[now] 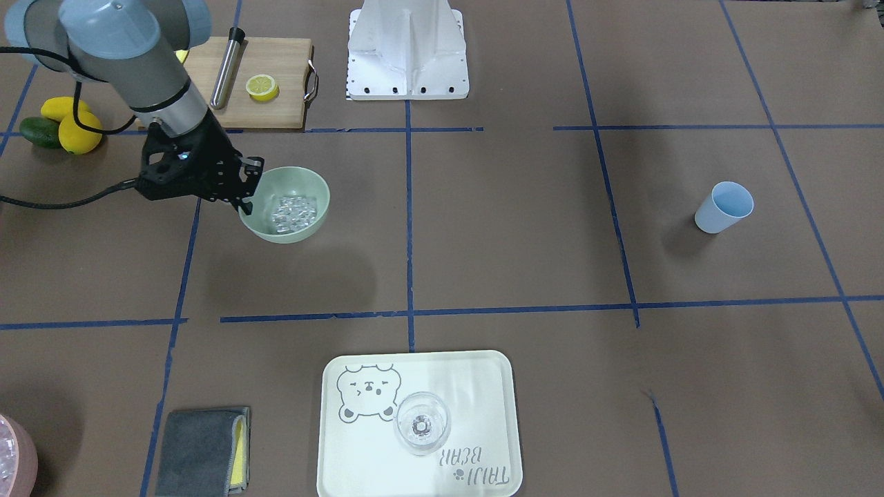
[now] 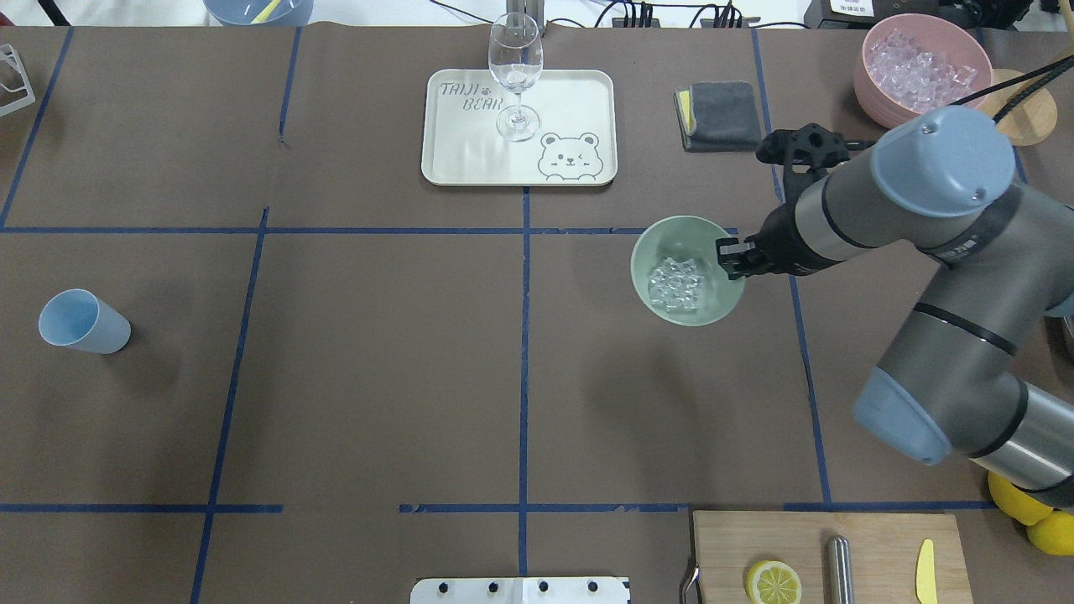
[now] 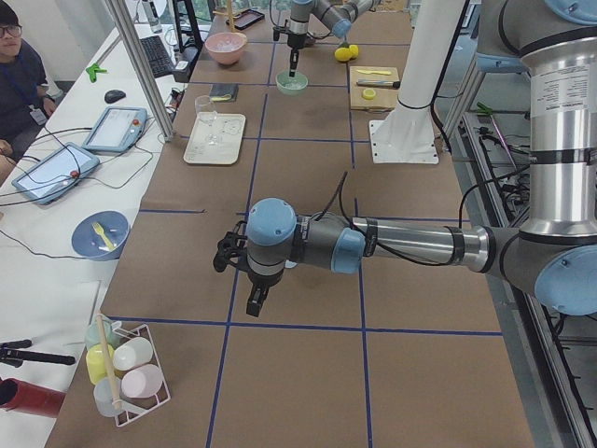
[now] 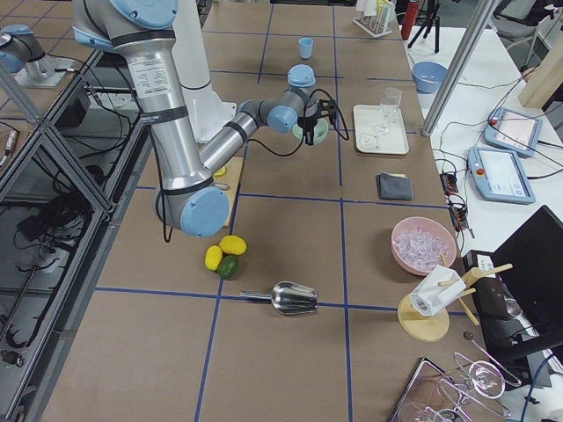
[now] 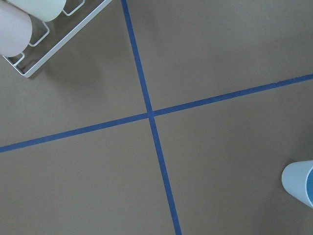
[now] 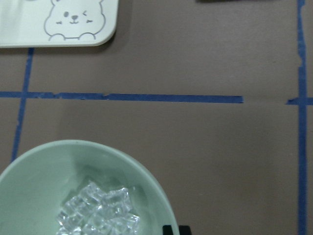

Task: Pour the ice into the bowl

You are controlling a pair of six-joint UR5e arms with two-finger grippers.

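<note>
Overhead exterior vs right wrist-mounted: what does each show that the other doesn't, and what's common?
Only overhead exterior: the right arm, blue cup, wine glass, pink tub of cubes, cutting board with lemon half.
Only right wrist-mounted: nothing new, just a closer look at single cubes.
Both: green bowl holding the ice, the right gripper at its rim (only fingertip ends in the wrist view), the bear-print corner of the tray, blue tape.

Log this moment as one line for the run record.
right gripper pinching bowl rim | ice inside bowl | left gripper away, state unclear | blue cup apart
</note>
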